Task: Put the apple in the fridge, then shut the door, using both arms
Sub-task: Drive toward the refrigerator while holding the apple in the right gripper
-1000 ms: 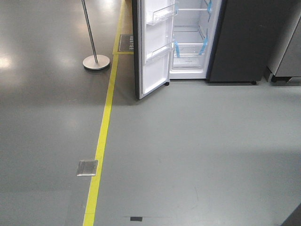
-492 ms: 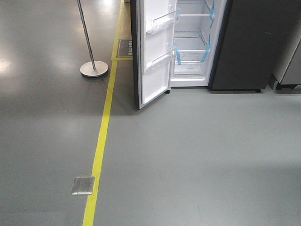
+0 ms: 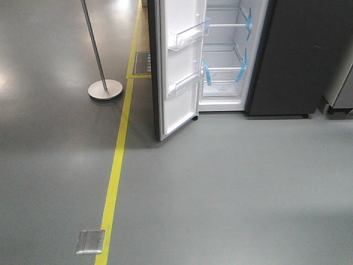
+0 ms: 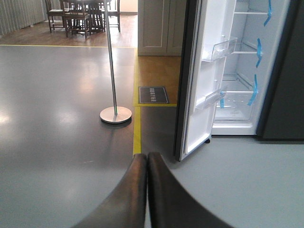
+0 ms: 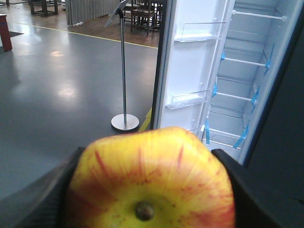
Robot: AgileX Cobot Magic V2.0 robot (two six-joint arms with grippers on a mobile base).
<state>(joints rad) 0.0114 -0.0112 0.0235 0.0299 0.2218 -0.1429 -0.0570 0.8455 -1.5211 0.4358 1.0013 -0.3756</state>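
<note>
With the right end effector [image 5: 152, 192] pinching the apple [image 5: 149, 164] and the left end effector [image 4: 146, 187] pressed together and empty, the approach should aim squarely at the open fridge [image 3: 298, 61], clear of the door [image 3: 179, 72], before reaching for 1 white shelf [image 3: 223, 68].
</note>
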